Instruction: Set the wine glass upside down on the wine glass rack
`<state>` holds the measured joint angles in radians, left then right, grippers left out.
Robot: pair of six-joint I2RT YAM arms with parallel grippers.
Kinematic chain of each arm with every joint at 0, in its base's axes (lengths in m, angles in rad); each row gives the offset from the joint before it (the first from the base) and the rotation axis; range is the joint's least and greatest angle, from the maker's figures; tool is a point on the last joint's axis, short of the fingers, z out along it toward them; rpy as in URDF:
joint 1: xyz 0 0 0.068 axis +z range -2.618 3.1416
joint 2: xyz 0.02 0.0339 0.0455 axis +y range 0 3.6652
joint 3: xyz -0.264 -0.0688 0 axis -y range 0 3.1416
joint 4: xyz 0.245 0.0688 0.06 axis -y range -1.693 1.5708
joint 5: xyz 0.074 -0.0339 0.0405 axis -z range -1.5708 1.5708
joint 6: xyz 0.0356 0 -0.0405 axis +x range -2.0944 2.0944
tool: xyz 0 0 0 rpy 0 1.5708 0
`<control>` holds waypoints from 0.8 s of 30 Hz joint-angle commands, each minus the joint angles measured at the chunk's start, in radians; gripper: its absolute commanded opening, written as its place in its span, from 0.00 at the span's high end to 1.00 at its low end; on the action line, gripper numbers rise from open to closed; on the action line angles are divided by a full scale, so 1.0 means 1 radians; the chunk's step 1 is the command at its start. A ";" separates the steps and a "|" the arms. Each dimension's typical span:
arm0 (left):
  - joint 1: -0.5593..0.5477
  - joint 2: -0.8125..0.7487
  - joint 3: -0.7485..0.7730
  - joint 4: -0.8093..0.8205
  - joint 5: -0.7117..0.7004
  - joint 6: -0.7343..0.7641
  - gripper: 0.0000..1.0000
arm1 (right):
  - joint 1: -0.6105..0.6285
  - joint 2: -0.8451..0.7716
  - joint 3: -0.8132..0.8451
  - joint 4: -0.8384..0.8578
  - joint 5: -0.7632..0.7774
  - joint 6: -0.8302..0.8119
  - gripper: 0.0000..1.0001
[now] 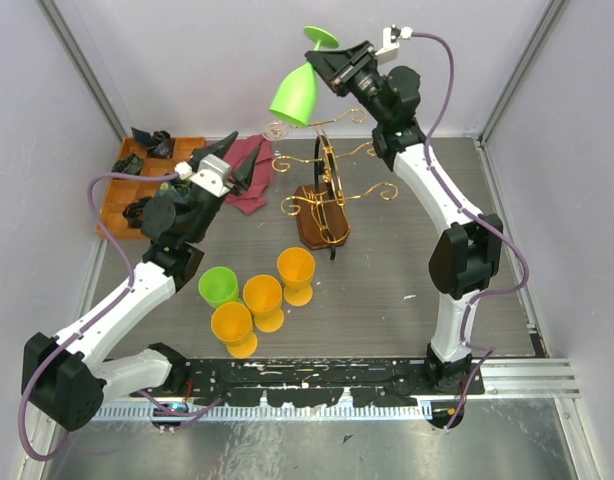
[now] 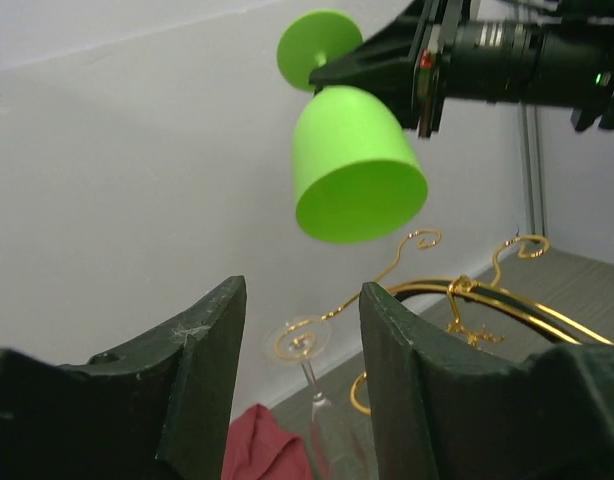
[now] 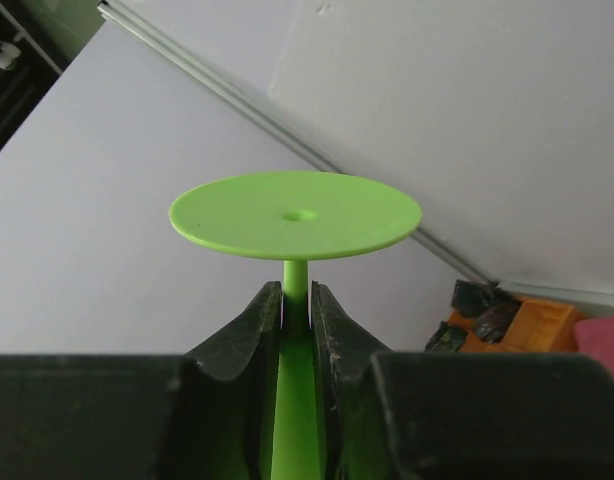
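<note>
My right gripper [image 1: 325, 62] is shut on the stem of a green wine glass [image 1: 295, 93], held upside down and tilted high above the far end of the gold wire wine glass rack [image 1: 325, 195]. In the right wrist view the stem sits between the pads under the round green foot [image 3: 296, 214]. In the left wrist view the green wine glass [image 2: 352, 170] hangs above the rack [image 2: 467, 300], and a clear glass [image 2: 305, 345] hangs upside down on a rack arm. My left gripper [image 1: 235, 160] is open and empty, left of the rack.
Three orange cups [image 1: 263, 297] and a green cup [image 1: 218, 287] stand in front of the rack. A red cloth [image 1: 249, 175] lies left of the rack. An orange tray [image 1: 147, 185] with dark parts sits at far left. White walls enclose the table.
</note>
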<state>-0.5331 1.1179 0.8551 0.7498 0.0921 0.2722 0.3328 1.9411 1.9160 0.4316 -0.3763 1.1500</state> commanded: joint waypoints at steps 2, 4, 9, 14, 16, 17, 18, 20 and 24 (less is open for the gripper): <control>-0.002 -0.055 -0.011 -0.153 -0.048 0.029 0.43 | -0.083 -0.118 0.073 -0.039 -0.004 -0.175 0.99; -0.002 -0.064 0.005 -0.202 -0.066 0.031 0.43 | -0.123 -0.136 0.071 -0.086 -0.003 -0.233 0.99; -0.001 -0.058 0.049 -0.299 -0.094 0.033 0.42 | -0.243 -0.206 0.001 -0.175 0.049 -0.382 0.99; -0.001 -0.028 0.073 -0.321 -0.100 0.023 0.42 | -0.330 -0.295 -0.053 -0.324 0.193 -0.675 0.99; 0.000 -0.015 0.077 -0.316 -0.108 0.012 0.43 | -0.353 -0.328 -0.087 -0.354 0.223 -0.779 0.99; -0.001 -0.008 0.081 -0.313 -0.113 0.006 0.43 | -0.365 -0.344 -0.117 -0.351 0.224 -0.814 0.99; -0.001 -0.002 0.085 -0.309 -0.119 0.001 0.43 | -0.376 -0.360 -0.155 -0.344 0.212 -0.845 0.99; -0.001 0.008 0.092 -0.299 -0.125 -0.008 0.44 | -0.396 -0.393 -0.244 -0.295 0.156 -0.893 0.99; -0.001 0.024 0.114 -0.293 -0.132 -0.022 0.47 | -0.423 -0.434 -0.405 -0.171 0.054 -0.954 0.99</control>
<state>-0.5327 1.1320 0.9043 0.4423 -0.0174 0.2745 -0.0715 1.5452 1.6192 0.1333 -0.2310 0.3355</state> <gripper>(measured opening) 0.541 0.213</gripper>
